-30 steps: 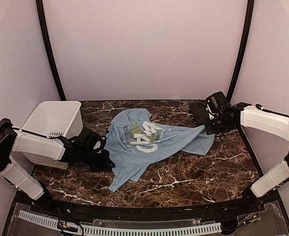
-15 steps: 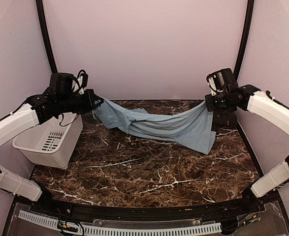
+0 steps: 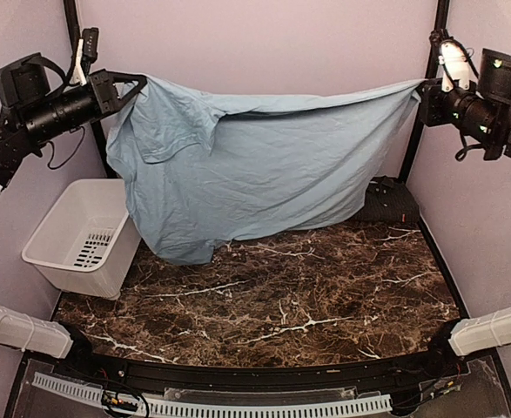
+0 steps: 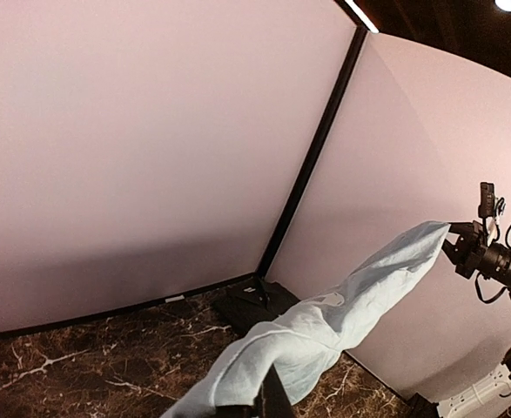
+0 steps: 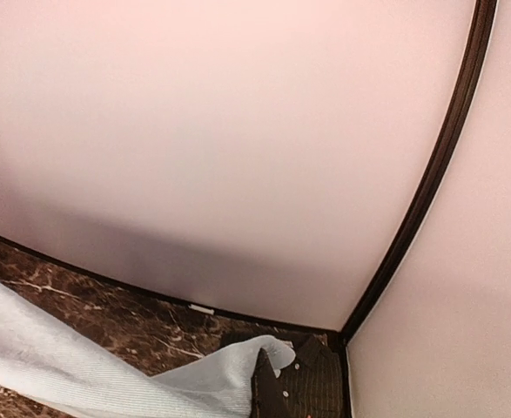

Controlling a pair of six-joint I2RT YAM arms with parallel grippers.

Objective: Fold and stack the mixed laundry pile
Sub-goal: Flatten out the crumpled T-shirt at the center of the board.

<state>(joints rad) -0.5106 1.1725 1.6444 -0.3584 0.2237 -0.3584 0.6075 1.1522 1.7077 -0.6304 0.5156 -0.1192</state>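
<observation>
The desk (image 3: pixel 281 305) is dark brown marble pattern with white veins, closed in by plain pale lilac walls, with a black post (image 3: pixel 92 131) rising at the far left corner and another at the far right. A white slotted strip (image 3: pixel 211 404) runs along the near edge. A white plastic bin (image 3: pixel 81 228) with slotted sides sits tilted at the left edge of the desk.

The light blue T-shirt (image 3: pixel 264 165) hangs in the air above the far half of the desk, stretched like a curtain between the two arms. The left tool (image 3: pixel 136 84) is pinched tight on its upper left corner and the right tool (image 3: pixel 423 90) on its upper right corner. Its lower hem sags lowest at the left, close to the bin.

The black pinstriped shirt (image 3: pixel 386 200) lies folded in the far right corner of the desk – the right wrist view shows its collar and fine stripes (image 5: pixel 303 383), with a fold of the T-shirt (image 5: pixel 81 370) in front of it.

No lettering on either garment can be read.
</observation>
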